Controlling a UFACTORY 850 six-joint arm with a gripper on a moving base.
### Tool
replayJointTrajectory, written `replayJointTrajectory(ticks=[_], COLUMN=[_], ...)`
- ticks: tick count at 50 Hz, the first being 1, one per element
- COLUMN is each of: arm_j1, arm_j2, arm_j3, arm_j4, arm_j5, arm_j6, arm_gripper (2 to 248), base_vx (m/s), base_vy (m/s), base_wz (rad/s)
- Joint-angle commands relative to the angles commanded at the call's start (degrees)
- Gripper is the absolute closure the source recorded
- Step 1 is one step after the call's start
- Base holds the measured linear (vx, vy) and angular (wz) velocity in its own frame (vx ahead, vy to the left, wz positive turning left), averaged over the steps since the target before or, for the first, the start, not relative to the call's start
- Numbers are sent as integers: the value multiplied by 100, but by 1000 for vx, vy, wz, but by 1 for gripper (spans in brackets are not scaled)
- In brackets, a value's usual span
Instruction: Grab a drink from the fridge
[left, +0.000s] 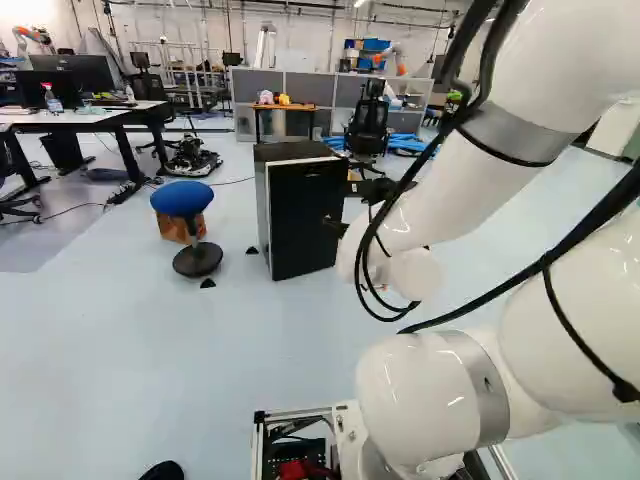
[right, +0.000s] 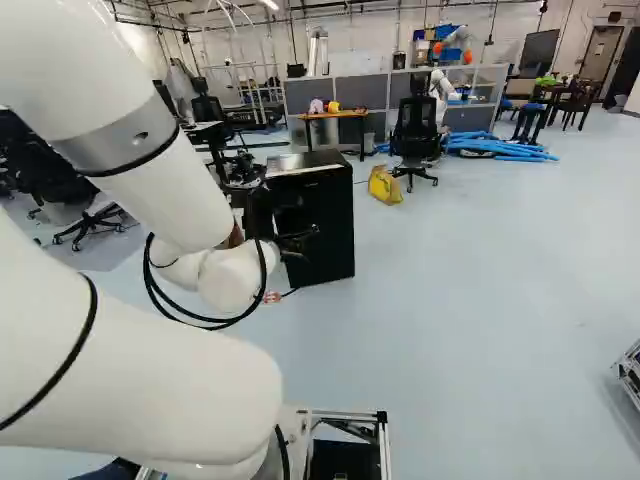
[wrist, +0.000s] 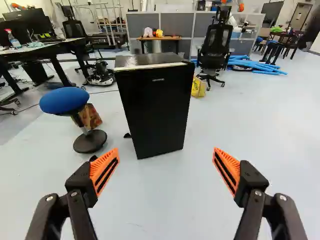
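White arm (left: 435, 200), black cables (left: 600, 213).
One grey band (left: 520, 133) is seen at two o'clock, left base view; black fingers (wrist: 81, 185) are padded orange.

The arm (left: 445, 190) extended forward, bent. The gripper (left: 341, 207) was open, fingers (wrist: 104, 171) wide apart, and appeared pitched slightly downward.

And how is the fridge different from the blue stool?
The fridge is a black box with a flat top, but the stool has a rounded blue seat on a thin post. The fridge is big and bulky, while the stool is smaller. The fridge has flat sides; the stool has a round, dark foot. Both stand on the floor.
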Motion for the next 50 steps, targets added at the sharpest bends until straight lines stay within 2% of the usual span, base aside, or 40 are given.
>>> replayJointTrajectory(ticks=[21, 50], arm_j1=[0, 0], arm_j2=[0, 0], arm_j3=[0, 0], arm_j4=[0, 0], arm_j5=[0, 0], arm_j6=[0, 0], arm_gripper=[3, 3], base_vx=[68, 92], base_vy=[10, -7], base_wz=[60, 196])
